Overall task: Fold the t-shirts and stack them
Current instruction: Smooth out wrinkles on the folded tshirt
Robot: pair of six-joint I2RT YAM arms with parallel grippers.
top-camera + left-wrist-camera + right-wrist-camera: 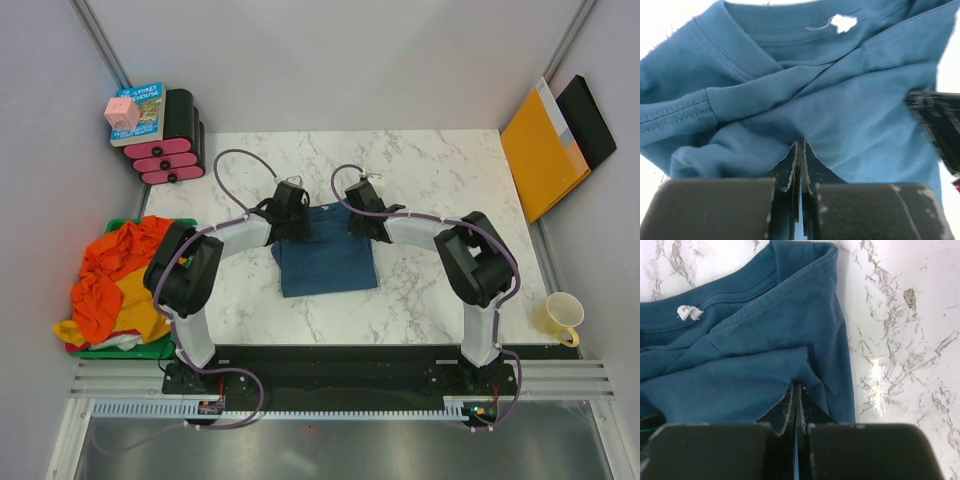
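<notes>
A dark teal-blue t-shirt (325, 258) lies folded into a narrow panel at the middle of the marble table. My left gripper (291, 212) is shut on its far left edge, pinching cloth near the collar (740, 55). My right gripper (358, 212) is shut on its far right edge, pinching cloth (805, 335) beside the collar and its white label (688, 313). The orange t-shirt (110, 270) and the mustard yellow t-shirt (140, 308) lie heaped on a green tray at the left edge.
A yellow mug (560, 317) stands at the right table edge. A black and pink rack (172, 138) with a book and a pink cube stands at the back left. Orange and black folders (548, 145) lean at the back right.
</notes>
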